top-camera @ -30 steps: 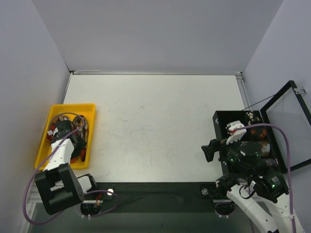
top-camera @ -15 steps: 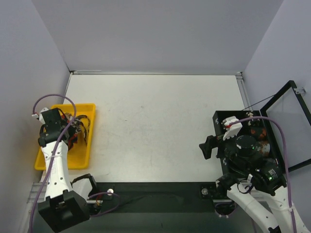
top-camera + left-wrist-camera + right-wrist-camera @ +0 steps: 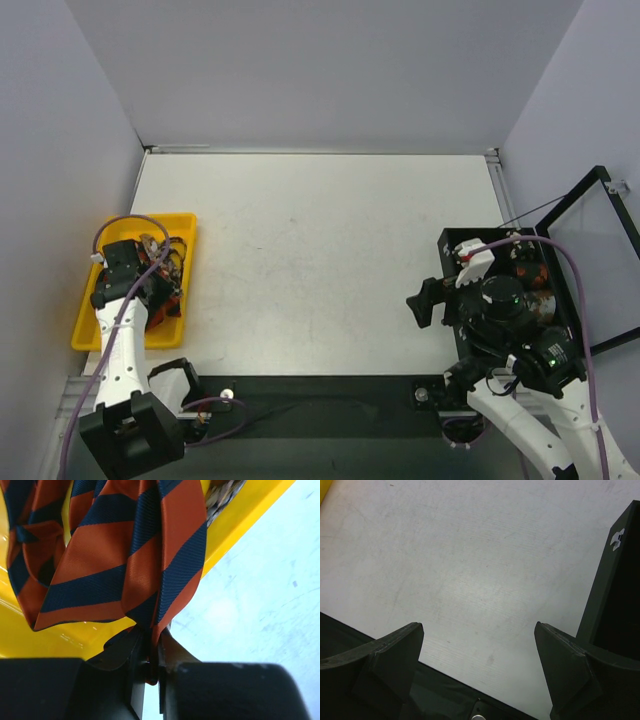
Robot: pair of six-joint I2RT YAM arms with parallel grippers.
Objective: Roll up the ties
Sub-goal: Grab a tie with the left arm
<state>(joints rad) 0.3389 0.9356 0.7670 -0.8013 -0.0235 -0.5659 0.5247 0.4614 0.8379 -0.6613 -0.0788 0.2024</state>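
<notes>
A: Left gripper (image 3: 150, 652): jaws pinched tight on a fold of the striped tie (image 3: 125, 565). They closed within the last second.
B: And the tie?
A: Bunched over the yellow tray (image 3: 240, 525), not yet out on the table (image 3: 260, 610). I judge the pick made; laying flat and rolling remain.
B: Right gripper (image 3: 477, 647)?
A: Spread wide, empty, unmoved beside the black box (image 3: 615, 580).

Yellow bin (image 3: 150, 218) at the worktop's (image 3: 320, 260) left edge; black box (image 3: 450, 242), lid (image 3: 590, 255) open, at right edge.
</notes>
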